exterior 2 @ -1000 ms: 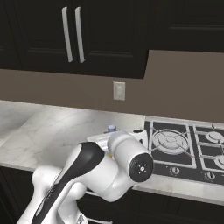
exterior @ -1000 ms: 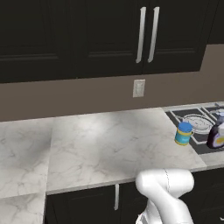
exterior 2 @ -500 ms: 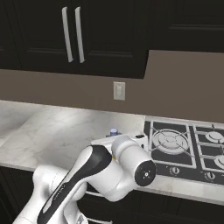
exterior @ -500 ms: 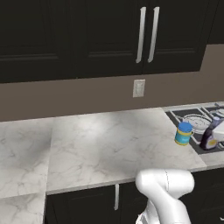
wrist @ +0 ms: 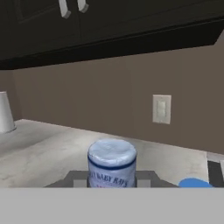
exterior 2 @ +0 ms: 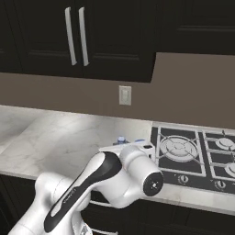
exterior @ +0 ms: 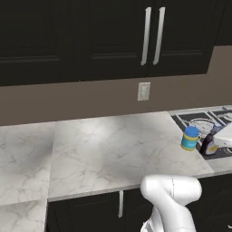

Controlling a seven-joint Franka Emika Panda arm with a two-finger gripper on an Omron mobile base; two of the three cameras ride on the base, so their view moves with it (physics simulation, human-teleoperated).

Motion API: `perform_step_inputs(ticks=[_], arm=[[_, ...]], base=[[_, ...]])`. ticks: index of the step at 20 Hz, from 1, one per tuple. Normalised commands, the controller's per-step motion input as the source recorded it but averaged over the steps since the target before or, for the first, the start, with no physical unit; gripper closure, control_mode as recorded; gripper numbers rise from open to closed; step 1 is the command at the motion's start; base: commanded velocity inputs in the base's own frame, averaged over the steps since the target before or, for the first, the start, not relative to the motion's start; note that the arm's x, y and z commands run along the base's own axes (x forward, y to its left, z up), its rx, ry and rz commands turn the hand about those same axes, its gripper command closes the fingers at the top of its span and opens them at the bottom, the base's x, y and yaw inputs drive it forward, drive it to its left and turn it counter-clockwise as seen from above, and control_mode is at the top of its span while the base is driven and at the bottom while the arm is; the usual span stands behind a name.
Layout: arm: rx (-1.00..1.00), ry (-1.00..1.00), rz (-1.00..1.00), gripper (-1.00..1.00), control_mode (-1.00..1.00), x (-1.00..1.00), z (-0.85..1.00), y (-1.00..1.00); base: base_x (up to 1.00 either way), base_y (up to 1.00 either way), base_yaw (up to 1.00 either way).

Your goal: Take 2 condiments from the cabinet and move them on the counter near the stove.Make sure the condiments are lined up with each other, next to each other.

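The small dark bottle (wrist: 112, 162) shows its pale blue neck between my fingers, and my gripper (wrist: 112, 179) is shut on it. From the left base view the bottle (exterior: 207, 146) stands low at the left edge of the stove (exterior: 203, 125), with my white hand covering its upper part. The squat jar (exterior: 190, 138) with a blue lid stands upright on the marbled counter (exterior: 113, 149), just left of the bottle and apart from it. Its blue lid (wrist: 195, 183) sits at the lower right of the hand view. Above, the cabinet (exterior: 152, 36) has both doors closed.
A wall outlet (exterior: 143, 91) sits on the brown backsplash behind the jar. A white upright object (wrist: 4, 113) stands far along the counter. The stove's burners and front knobs (exterior 2: 193, 153) lie right of the condiments. My arm (exterior 2: 114, 179) hides the counter's front edge.
My gripper has carried the bottle down and to the left, closer to the jar. The jar has stayed where it was.
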Motion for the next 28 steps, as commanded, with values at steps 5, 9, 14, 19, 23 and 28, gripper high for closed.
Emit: perform_step_inputs(ticks=[5, 9, 14, 19, 23, 28], arm=[[0.05, 0.00, 0.00, 1.00, -1.00, 0.20, -0.20, -0.04], [0.01, -0.04, 0.00, 1.00, -1.00, 0.15, -0.26, -0.08], [0.00, -0.03, 0.00, 1.00, -1.00, 0.11, -0.28, -0.14], [0.00, 0.00, 0.00, 1.00, -1.00, 0.00, -0.10, -0.10], [0.00, 0.00, 0.00, 1.00, -1.00, 0.03, 0.00, 0.00], [0.00, 0.00, 0.00, 1.00, -1.00, 0.21, -0.02, 0.00]], base=[[0.00, 0.00, 0.00], [0.00, 0.00, 0.00], [0.00, 0.00, 0.00], [0.00, 0.00, 0.00], [0.00, 0.00, 0.00], [0.00, 0.00, 0.00]])
